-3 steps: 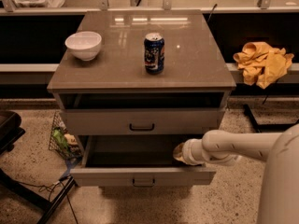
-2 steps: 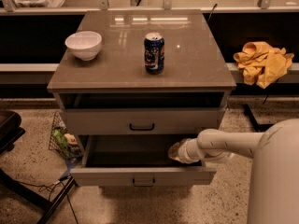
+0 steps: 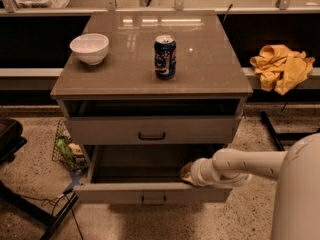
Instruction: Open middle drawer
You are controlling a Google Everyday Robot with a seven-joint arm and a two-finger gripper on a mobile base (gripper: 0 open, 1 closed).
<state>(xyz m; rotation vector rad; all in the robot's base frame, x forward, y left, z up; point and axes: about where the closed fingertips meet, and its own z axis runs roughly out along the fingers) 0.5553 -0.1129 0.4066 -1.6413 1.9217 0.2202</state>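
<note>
The middle drawer (image 3: 110,193) stands pulled far out, below the upper drawer (image 3: 110,130). The gripper (image 3: 187,173) is inside it, just behind its front panel, toward the right. Whether it is open or closed, I cannot tell.

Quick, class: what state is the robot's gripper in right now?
Gripper: open or closed cannot be told; it is inside the pulled-out middle drawer, just behind the front panel.

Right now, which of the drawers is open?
The middle drawer, lower of the two visible fronts: pulled out, interior showing, with the claw inside it. The drawer above is pushed in.
</note>
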